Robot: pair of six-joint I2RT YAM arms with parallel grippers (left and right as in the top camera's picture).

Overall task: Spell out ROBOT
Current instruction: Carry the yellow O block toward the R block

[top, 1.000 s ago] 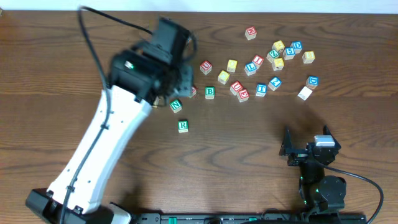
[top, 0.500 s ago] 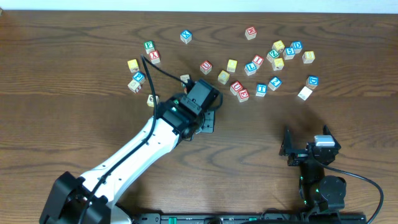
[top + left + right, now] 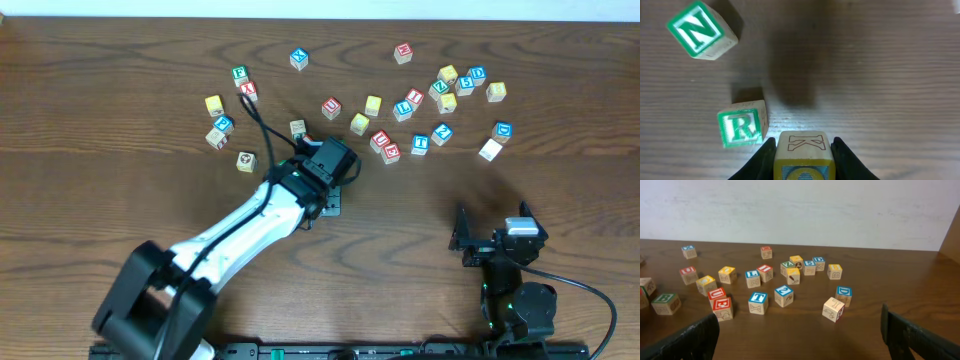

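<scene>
In the left wrist view my left gripper (image 3: 803,143) is shut on a yellow-edged block (image 3: 802,152) with a K on its top face and a yellow O on the near face. It holds the block just right of the green R block (image 3: 742,127). A green N block (image 3: 702,30) lies further off. In the overhead view the left gripper (image 3: 328,198) is at the table's middle, and the arm hides the R and N blocks. A blue T block (image 3: 420,143) lies at back right and shows in the right wrist view (image 3: 758,301). My right gripper (image 3: 490,243) is open and empty (image 3: 800,345).
A cluster of lettered blocks (image 3: 440,95) spreads over the back right. A smaller group (image 3: 230,100) lies at back left. A green B block (image 3: 665,302) shows at the right wrist view's left edge. A pale block (image 3: 490,150) lies nearest the right gripper.
My left arm has swung from over the back-left blocks to the table's middle and come down beside the R block. The right arm has not moved.
</scene>
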